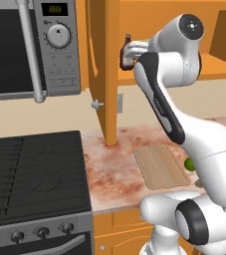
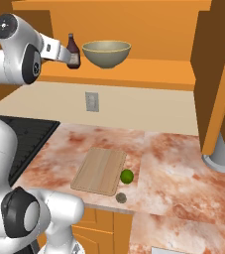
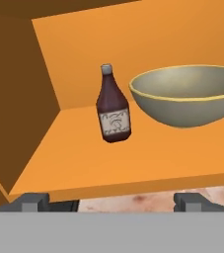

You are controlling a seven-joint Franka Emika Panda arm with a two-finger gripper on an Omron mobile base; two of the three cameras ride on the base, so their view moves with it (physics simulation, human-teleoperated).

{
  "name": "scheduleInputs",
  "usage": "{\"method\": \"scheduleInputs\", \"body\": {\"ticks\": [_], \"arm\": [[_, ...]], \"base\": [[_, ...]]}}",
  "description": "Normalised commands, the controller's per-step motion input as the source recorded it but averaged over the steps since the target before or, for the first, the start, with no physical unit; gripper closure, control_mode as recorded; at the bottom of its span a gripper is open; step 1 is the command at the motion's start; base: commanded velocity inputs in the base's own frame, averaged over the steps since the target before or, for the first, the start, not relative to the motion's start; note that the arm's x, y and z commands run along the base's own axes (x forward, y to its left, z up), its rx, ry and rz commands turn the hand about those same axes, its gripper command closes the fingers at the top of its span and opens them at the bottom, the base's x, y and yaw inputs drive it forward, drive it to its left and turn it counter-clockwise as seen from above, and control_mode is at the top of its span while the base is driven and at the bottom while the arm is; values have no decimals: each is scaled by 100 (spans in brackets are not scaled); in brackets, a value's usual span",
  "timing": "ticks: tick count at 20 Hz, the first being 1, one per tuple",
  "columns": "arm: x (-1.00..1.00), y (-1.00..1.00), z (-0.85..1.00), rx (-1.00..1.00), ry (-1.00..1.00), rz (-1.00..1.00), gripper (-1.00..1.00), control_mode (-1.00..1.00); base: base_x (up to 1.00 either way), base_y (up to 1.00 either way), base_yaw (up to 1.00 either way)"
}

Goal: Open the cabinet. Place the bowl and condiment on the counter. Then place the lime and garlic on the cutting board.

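A: Count?
B: One bottle [image 3: 113,106], one bowl [image 3: 188,95], both on the cabinet [image 2: 148,30] shelf, doors open. Bowl looks empty, tho its bottom is hidden. One lime [image 2: 127,176] and one garlic [image 2: 121,198] on the counter [image 2: 183,163] by the board [image 2: 100,170]'s edge.
A: Gripper [image 3: 111,201]?
B: Jaws spread wide, nothing btwn them. Bottle sits ahead of them, apart, upright, just left of bowl.
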Motion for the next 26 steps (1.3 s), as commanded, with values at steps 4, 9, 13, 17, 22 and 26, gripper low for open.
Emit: {"method": "scheduleInputs", "body": {"ticks": [4,9,13,17,22,26], "arm": [[6,5,0,-2,0,0,-100,-100],[1,2,3,-6,-2,0,-100,-100],[3,1,6,-8,-3,0,-100,-100],[6,0,5,-7,0,0,-100,-100],[13,0,1,-1,0,0,-100,-100],[13,0,3,0,0,0,-100,-100]], "base": [[0,0,0],[0,0,0],[0,0,0],[0,0,0],[0,0,0],[0,0,0]]}}
